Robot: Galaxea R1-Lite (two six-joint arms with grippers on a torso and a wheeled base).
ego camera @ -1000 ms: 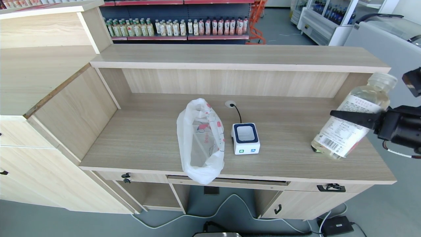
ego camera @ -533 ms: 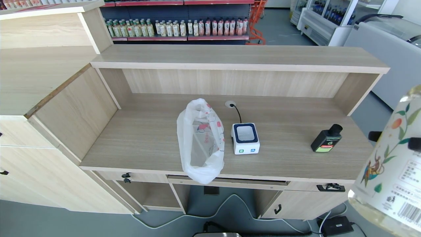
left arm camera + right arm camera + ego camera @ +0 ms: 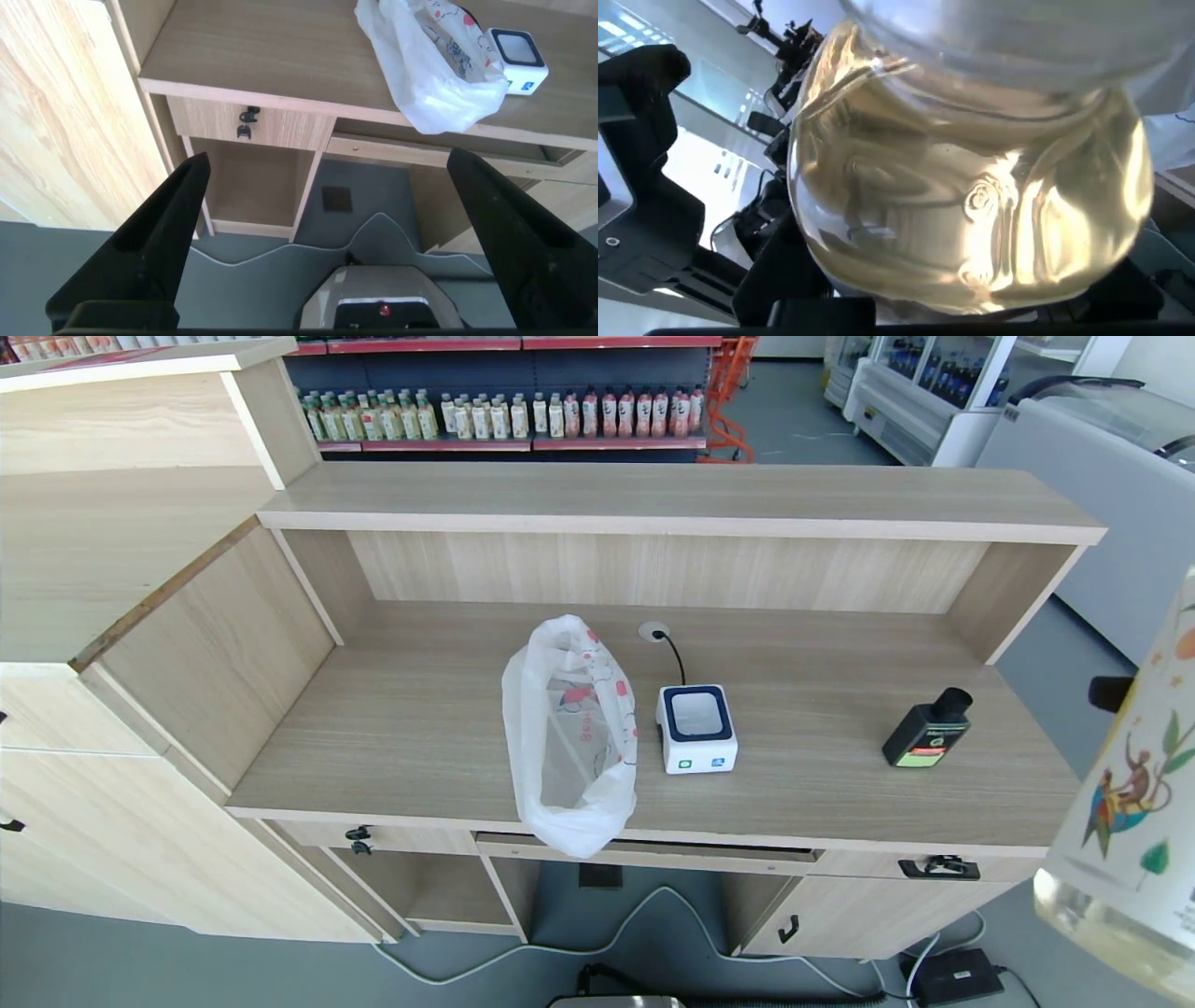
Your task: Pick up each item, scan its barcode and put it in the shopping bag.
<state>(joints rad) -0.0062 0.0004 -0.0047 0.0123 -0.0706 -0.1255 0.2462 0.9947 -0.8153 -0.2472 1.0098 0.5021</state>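
Holding the left gripper [image 3: 329, 163] low in front of the counter [image 3: 420, 728], below its near edge, with fingers [image 3: 177, 215] spread wide and nothing between them.

Leaving the shopping bag [image 3: 569, 737] lying left of the counter's middle, with its mouth gaping toward the near edge and drooping a little over it.

Finding the scanner [image 3: 696, 728] just beside the bag on its right, with the window facing up and a cable running back to a hole in the counter.

Passing a small dark bottle [image 3: 924, 733] farther right, lying on the counter well apart from the scanner and waiting its turn.

Gripping, at the far right, a large clear bottle [image 3: 1134, 821] of pale yellow liquid in the right gripper [image 3: 1158, 695], judging the jaws clamped on its sides, with one dark finger [image 3: 1109, 693] showing beside the label. Holding it in the air off the counter's right end, clear of the surface.

Judging the pick-up done and the scan pending. Needing next to bring the bottle leftward, passing above the dark bottle without knocking it, and to stop over the scanner window. Needing also to turn the label, since no barcode is showing on the side in sight, so that the code faces down at the window. Only then heading for the bag's open mouth.
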